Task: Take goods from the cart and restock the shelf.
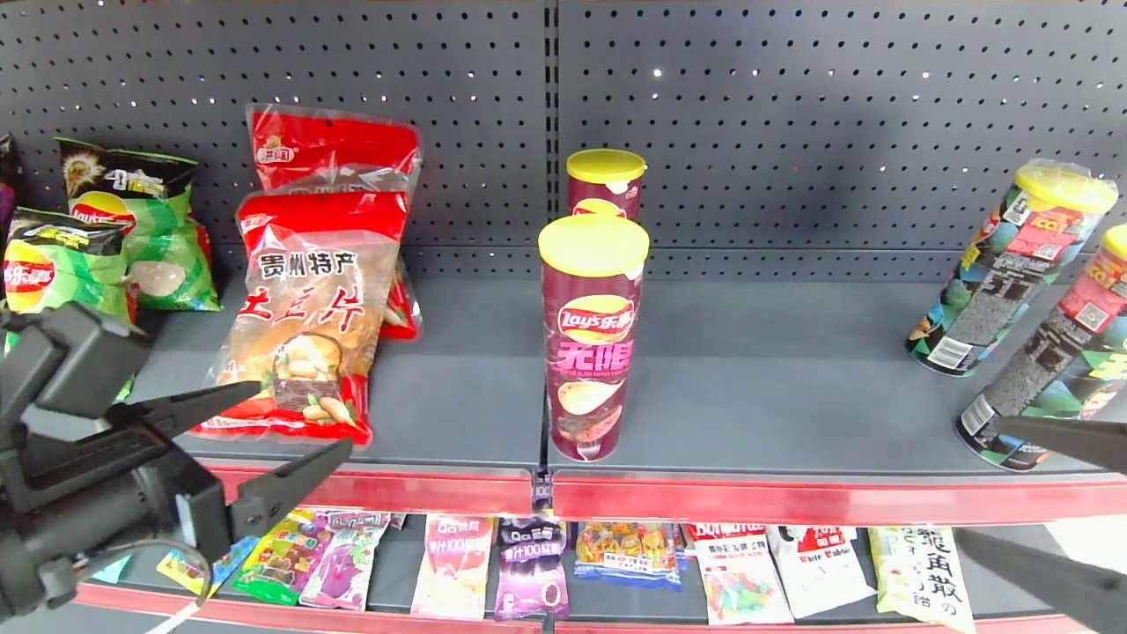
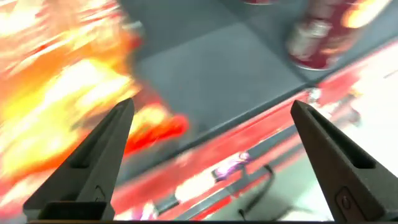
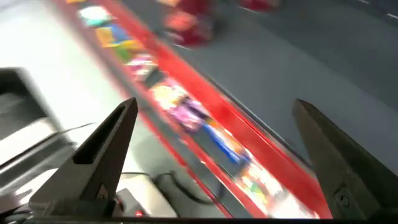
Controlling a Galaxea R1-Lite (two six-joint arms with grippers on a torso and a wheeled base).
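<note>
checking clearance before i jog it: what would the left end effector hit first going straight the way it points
Likely the grey shelf board, between the red snack bag and the maroon chip can. The bag's lower corner lies close beside the line of the left end effector; depth is unclear.

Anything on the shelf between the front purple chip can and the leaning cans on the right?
No. Head view shows bare shelf board between the purple can and the leaning cans.
</note>
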